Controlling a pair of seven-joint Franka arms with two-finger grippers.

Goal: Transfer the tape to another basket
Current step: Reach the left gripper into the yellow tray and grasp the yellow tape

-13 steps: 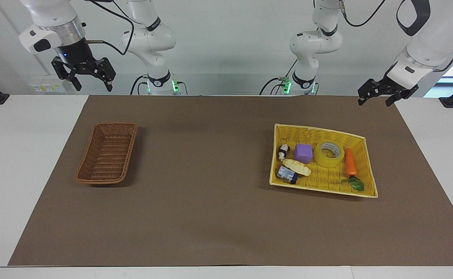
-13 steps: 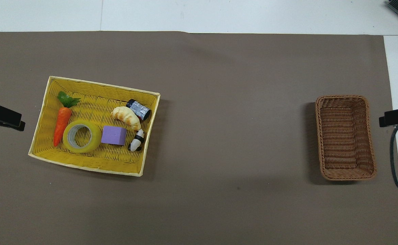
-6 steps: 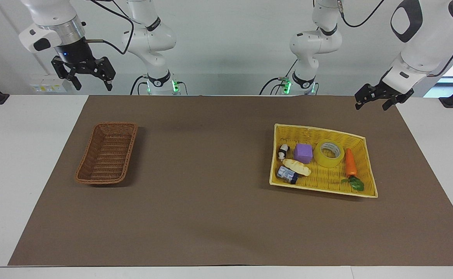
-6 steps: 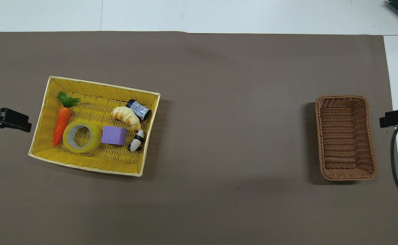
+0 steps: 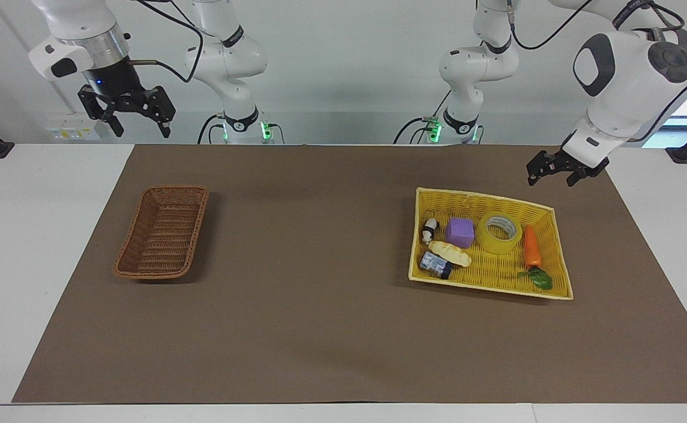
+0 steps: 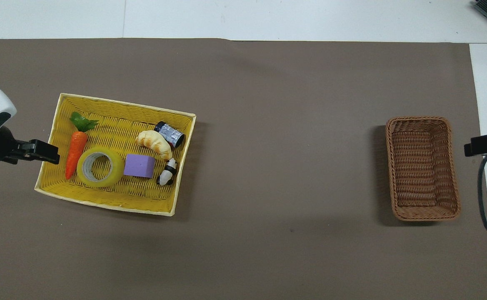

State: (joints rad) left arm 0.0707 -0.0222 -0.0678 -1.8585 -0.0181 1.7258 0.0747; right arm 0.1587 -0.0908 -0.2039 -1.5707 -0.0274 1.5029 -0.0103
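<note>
One yellow tape [image 5: 499, 233] roll lies flat inside the yellow tray basket [image 5: 546, 294], whitish core ring facing up, at the tray's side nearer to the robots. Just beside it, toward the right arm's end, sits a purple cube [image 5: 459, 232], and on its other flank, toward the left arm's end, lies a toy carrot [image 5: 532, 247] with its green leaves pointing away from the robots. A small panda figure [image 5: 430, 228] stands next to the cube, a croissant [image 5: 449, 252] lies farther from the robots than the cube, and a small foil-wrapped can [image 5: 435, 264] rests against the croissant, farther out still. The tray sits on the brown mat [image 5: 319, 329] toward the left arm's end of the table. The dark brown wicker basket [image 5: 164, 232] stands well apart from it, toward the right arm's end, with nothing in it. The left gripper [image 5: 548, 172] hangs in the air over the mat beside the tray's corner nearest the robots, close to the carrot's end of the tray; its fingers are spread and hold nothing. The right gripper [image 5: 137, 121] hangs high over the table edge at the robots' side, near the wicker basket's end, its claw likewise released and bare.
</note>
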